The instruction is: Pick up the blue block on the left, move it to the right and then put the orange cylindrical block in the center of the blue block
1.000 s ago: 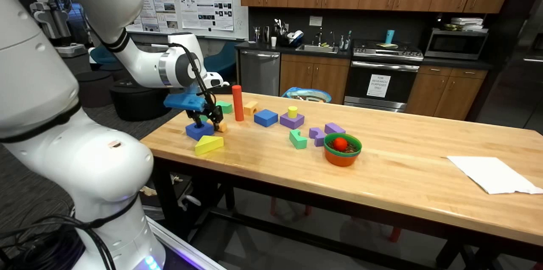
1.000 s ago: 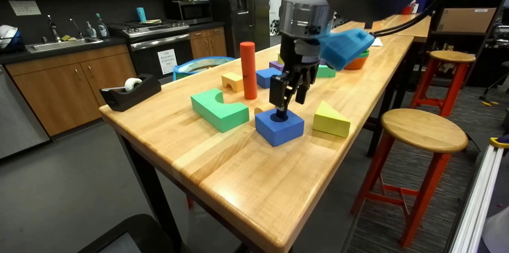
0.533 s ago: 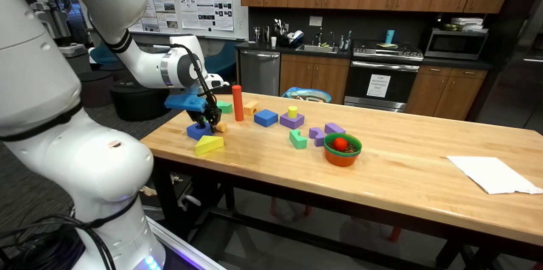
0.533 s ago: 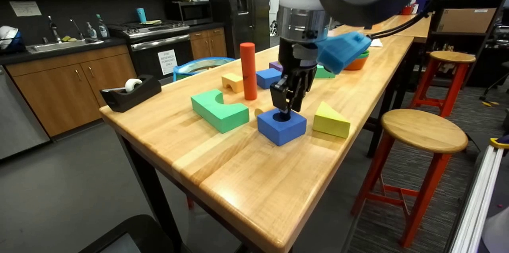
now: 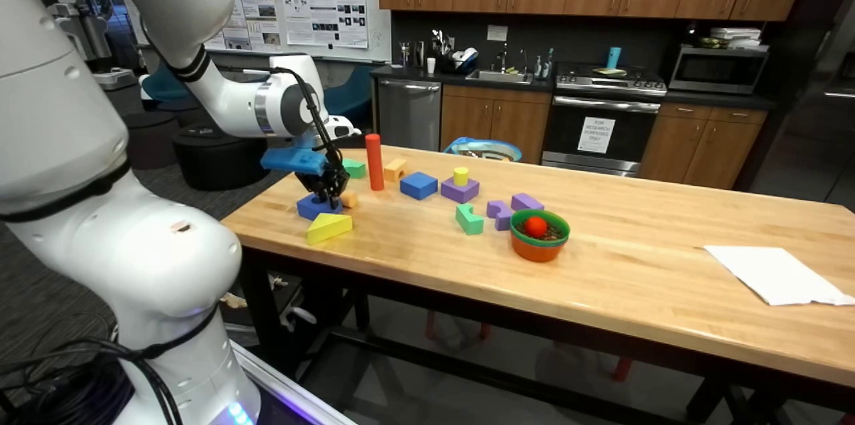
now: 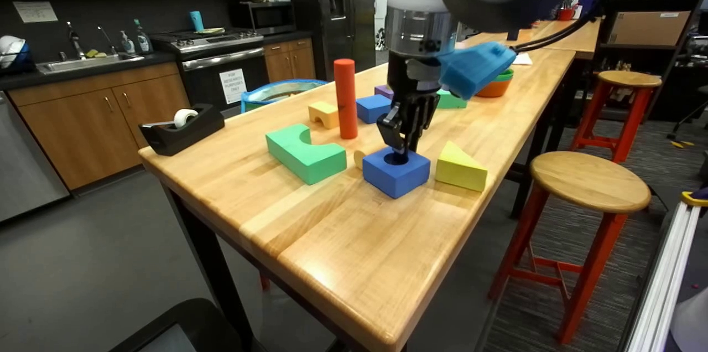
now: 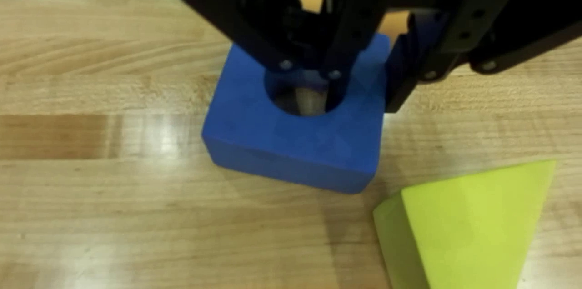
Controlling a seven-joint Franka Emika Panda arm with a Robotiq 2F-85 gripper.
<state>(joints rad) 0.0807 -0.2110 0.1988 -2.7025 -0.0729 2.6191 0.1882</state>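
Note:
The blue block (image 6: pixel 396 179), low and square with a round hole in its top, is at the left end of the table in an exterior view (image 5: pixel 310 210). My gripper (image 7: pixel 363 98) is shut on one wall of this block (image 7: pixel 273 132): one finger is down in the hole, the other presses against the outer side. From above, the gripper (image 6: pixel 405 148) points straight down; the block's underside still rests on the table. The orange cylindrical block (image 5: pixel 375 163) stands upright behind it, apart from the gripper, and is tall and slim in both exterior views (image 6: pixel 345 100).
Close beside the held block lies a yellow wedge (image 7: pixel 477 230). A small light-orange piece (image 6: pixel 359 159) sits right behind it. A green arch (image 6: pixel 307 155), an orange arch (image 6: pixel 324 114) and another blue block (image 5: pixel 419 186) stand around. Farther off are purple blocks and a bowl (image 5: pixel 534 251).
The gripper's fingers have come together on the block's wall. The blue block has shifted slightly, to the right in both exterior views. The orange cylinder has stayed where it was.

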